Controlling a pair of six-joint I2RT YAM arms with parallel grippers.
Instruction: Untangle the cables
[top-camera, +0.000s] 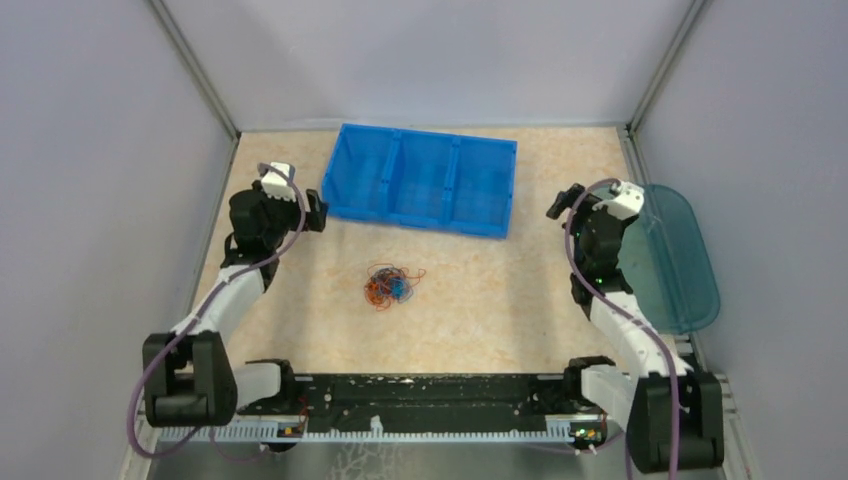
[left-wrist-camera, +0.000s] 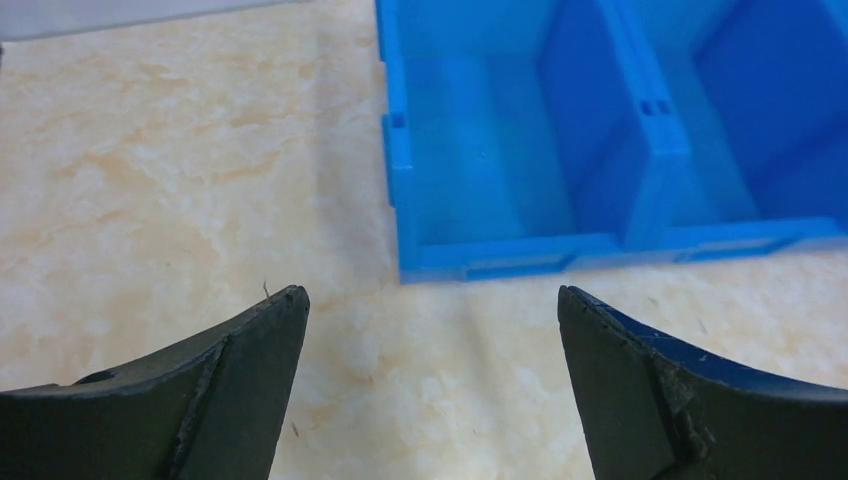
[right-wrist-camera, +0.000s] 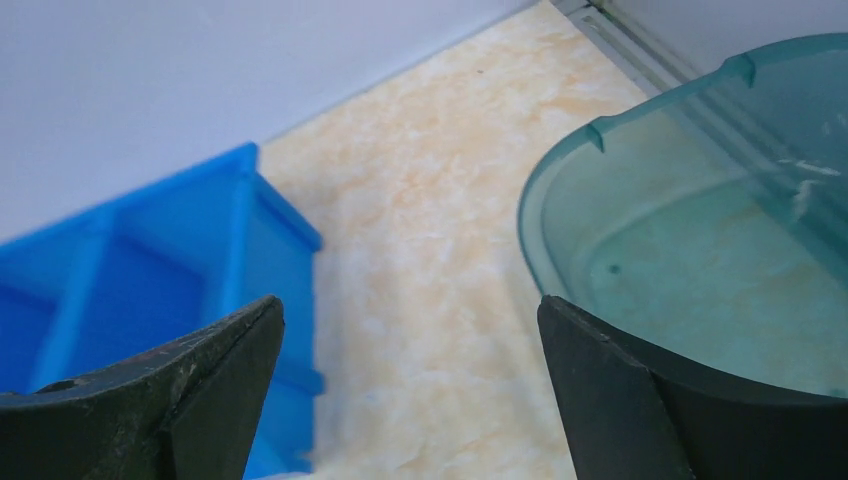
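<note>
- Cables (top-camera: 392, 286): one small curly clump of orange, blue and dark wire, lying in the middle of the tabletop (top-camera: 500, 300), near the front of the blue bin (top-camera: 400, 214) but not touching it.
- Not pulled apart yet; all strands bunched together, so the job looks to be at its very start.
- Left gripper (left-wrist-camera: 428, 294): spread wide with nothing inside, up off the tabletop beside the left end of the blue bin, well apart from the clump.
- Right gripper (right-wrist-camera: 410, 301): spread wide too, holding nothing, raised near the see-through green tray (top-camera: 680, 262) at the right edge.
- Likely kept out at the sides like this to leave the clump in plain sight from above and to give both arms room to come in.
- Clump out of sight in both wrist views; only bin, tray and tabletop there.
- Probably next: reach in from both sides, pinch one strand each and tug gently apart.
- Worth watching: very thin, springy wire, easy to miss or to pull into a tighter knot.
</note>
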